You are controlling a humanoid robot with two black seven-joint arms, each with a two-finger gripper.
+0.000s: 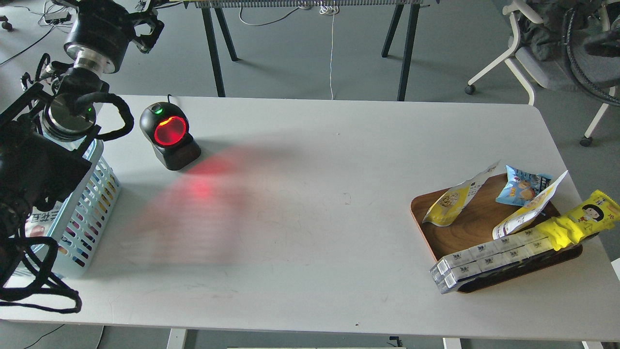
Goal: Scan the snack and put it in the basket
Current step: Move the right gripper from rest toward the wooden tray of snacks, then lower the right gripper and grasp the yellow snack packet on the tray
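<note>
The snack (pixel 453 199), a flat pouch with a yellow lower part and a white top, leans on the left part of the brown wooden tray (pixel 472 228) at the right. The light blue basket (pixel 94 198) stands at the table's left edge, partly hidden by my left arm. My left gripper (pixel 114 17) is high at the top left, beyond the table's far edge and far from the snack. It is dark, and its fingers cannot be told apart. Only cables and a dark part of my right arm (pixel 593 46) show at the top right.
A black scanner (pixel 169 133) with a glowing red window stands at the far left and casts red light on the table. The tray also holds a similar pouch (pixel 528 211), a small blue packet (pixel 523 185), a long yellow pack (pixel 579 220) and clear boxes (pixel 484 259). A chair (pixel 523 53) stands at the back right.
</note>
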